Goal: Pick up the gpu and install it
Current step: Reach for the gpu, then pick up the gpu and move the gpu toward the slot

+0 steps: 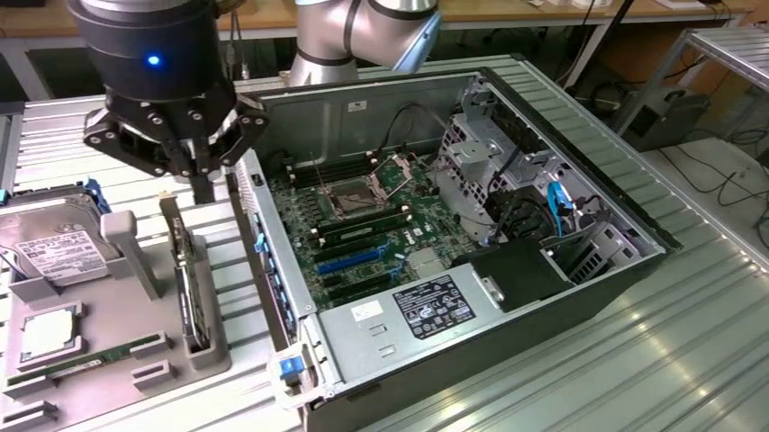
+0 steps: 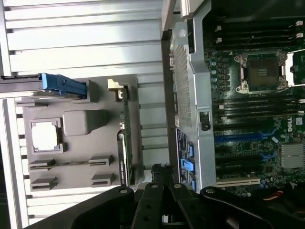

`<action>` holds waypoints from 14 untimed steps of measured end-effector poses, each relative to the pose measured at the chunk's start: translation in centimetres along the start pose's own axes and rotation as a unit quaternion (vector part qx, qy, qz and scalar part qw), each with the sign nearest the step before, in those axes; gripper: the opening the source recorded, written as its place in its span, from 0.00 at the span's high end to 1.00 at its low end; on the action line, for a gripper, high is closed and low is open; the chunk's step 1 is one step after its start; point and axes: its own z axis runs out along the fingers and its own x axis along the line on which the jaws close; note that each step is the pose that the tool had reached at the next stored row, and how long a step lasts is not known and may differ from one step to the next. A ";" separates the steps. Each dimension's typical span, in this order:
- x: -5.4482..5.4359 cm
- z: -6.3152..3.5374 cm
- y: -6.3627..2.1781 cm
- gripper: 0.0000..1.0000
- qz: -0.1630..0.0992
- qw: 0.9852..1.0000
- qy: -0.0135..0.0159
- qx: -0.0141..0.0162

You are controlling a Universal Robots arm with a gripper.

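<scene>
The gpu (image 1: 186,279) stands on edge in a slot of the grey parts holder (image 1: 114,315), its metal bracket end pointing up towards the arm. From the wrist view the gpu (image 2: 125,143) is a thin edge-on strip on the holder (image 2: 76,157). My gripper (image 1: 202,191) hangs just above the card's bracket end, a little to the case side of it, and is not touching it. Its fingers look shut with nothing between them. In the wrist view the gripper (image 2: 162,174) sits between the card and the case wall.
The open computer case (image 1: 601,180) lies at the exterior view's right, showing the motherboard (image 1: 360,220) with blue expansion slots (image 1: 355,261) (image 2: 243,140). On the holder are a silver hard drive (image 1: 54,252), a processor chip (image 1: 46,331) (image 2: 45,135) and a green memory stick (image 1: 85,364).
</scene>
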 end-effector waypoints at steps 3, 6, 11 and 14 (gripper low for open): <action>1.4 0.34 -0.11 0.89 0.000 1.000 0.000 0.001; 3.2 0.77 -0.25 0.89 0.000 1.000 0.000 0.002; 4.3 1.03 -0.34 0.89 0.000 1.000 0.000 0.003; 4.3 1.03 -0.34 0.89 0.000 1.000 0.000 0.003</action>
